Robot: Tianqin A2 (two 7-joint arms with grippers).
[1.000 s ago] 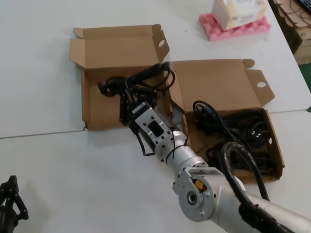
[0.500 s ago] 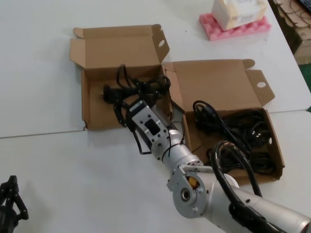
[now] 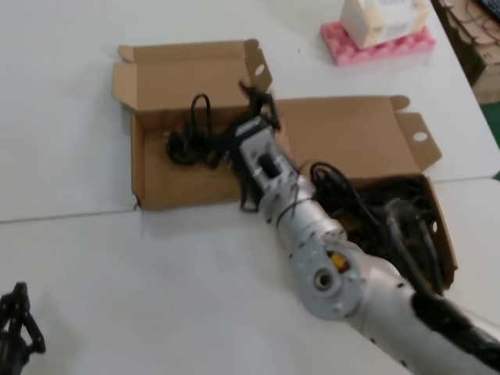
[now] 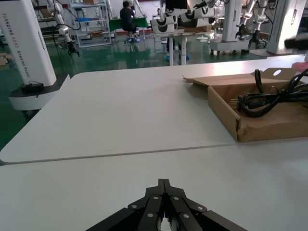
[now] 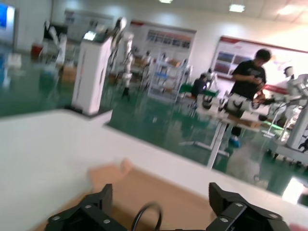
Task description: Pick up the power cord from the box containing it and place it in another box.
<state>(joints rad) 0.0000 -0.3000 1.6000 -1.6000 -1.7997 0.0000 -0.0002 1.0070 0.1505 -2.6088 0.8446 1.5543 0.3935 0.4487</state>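
The power cord (image 3: 195, 141) lies in loose loops in another box (image 3: 156, 183), the left cardboard box, with one loop standing up. It also shows in the left wrist view (image 4: 269, 98) inside that box (image 4: 269, 127). My right gripper (image 3: 262, 109) is open above the box's right rear corner, apart from the cord. In the right wrist view (image 5: 161, 192) the jaws stand wide apart with a cord loop (image 5: 147, 216) low between them. The box containing the cords (image 3: 449, 250) holds a mass of black cables (image 3: 398, 219), partly hidden by my right arm. My left gripper (image 3: 16, 312) is shut and parked at the near left (image 4: 163, 182).
A pink foam tray with a white box (image 3: 375, 39) stands at the back right. Stacked cardboard (image 3: 476, 39) is at the far right edge. A seam (image 3: 70, 215) between two white tables runs across in front of the left box.
My right gripper has let go of the cord, which now rests in the left box. The gripper has risen and swung toward the back right, and its wrist has turned.
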